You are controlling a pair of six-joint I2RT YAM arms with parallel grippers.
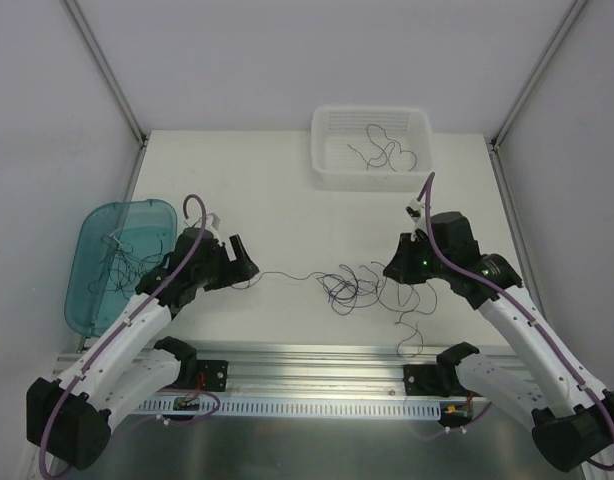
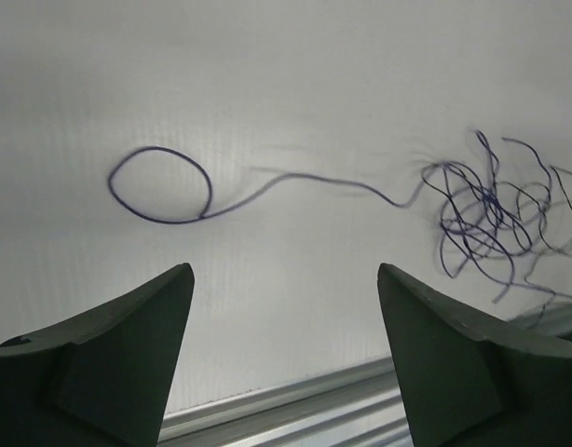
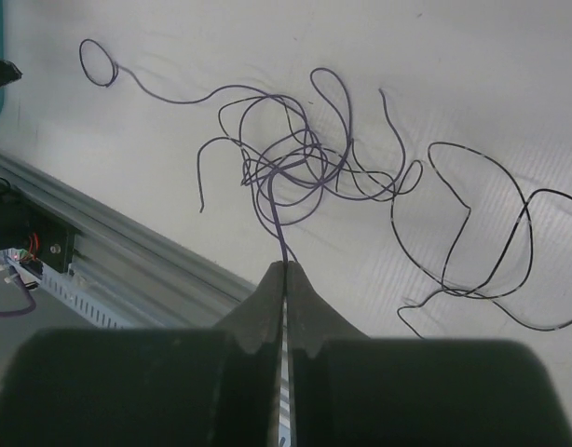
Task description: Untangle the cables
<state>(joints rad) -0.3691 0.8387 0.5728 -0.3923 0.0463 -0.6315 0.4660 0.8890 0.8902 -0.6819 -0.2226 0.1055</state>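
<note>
Tangled cables (image 1: 355, 285) lay on the counter (image 1: 277, 200) between the arms.
The right pincer (image 3: 286, 268) was pinching one purple strand of the clump; the left pincer (image 2: 284, 272) stood spread just beside a strand's looped end.

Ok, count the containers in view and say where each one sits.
2. White basket at the far edge of the table, right of centre; teal bin at its left edge.
</note>
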